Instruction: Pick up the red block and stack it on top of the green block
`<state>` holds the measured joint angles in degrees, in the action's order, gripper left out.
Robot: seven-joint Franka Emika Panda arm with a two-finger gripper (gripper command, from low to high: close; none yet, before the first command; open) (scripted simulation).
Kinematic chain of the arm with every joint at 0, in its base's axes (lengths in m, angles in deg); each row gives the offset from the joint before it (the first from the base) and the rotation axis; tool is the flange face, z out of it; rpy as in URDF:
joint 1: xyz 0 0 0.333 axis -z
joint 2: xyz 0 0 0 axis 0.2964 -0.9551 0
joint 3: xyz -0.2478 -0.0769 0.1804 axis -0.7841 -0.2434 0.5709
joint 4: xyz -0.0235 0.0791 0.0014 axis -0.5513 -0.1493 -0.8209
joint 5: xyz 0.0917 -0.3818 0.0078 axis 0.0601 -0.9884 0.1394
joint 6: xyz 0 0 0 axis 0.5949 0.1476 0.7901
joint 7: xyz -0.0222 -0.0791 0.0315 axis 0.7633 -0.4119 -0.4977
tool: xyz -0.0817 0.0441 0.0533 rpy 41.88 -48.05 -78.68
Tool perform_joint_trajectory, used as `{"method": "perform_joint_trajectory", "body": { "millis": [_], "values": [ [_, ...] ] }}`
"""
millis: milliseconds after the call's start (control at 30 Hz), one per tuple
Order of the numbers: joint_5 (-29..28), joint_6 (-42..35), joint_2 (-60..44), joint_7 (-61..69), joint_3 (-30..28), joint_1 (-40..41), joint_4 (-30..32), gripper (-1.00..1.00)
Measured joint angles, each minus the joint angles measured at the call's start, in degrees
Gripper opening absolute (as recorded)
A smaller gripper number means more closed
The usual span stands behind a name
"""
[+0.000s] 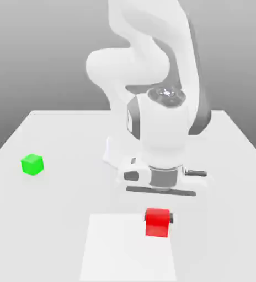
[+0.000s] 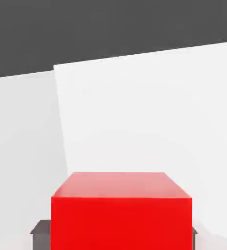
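On the exterior view's left, the green block [image 1: 32, 164] is sitting alone on the pale surface [image 1: 58, 220]; farther right, near the white sheet's [image 1: 127, 248] right edge, the gripper [image 1: 159, 217] is clamping the red block [image 1: 156, 223] between its fingers.

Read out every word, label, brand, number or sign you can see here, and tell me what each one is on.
There are none: no text or sign can be read on the red block, the green block, the robot arm or the white sheet.
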<state>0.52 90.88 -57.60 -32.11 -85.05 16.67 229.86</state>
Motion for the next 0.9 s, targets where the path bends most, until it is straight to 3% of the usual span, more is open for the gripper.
{"method": "perform_joint_trajectory", "body": {
  "millis": [433, 900],
  "values": [
    [-9.28, -4.09, 9.61, -28.86, -10.39, 20.79, 3.93, -1.00],
    [-13.01, -6.14, 16.90, -56.01, -21.29, 43.75, 8.85, -1.00]
  ]
}}
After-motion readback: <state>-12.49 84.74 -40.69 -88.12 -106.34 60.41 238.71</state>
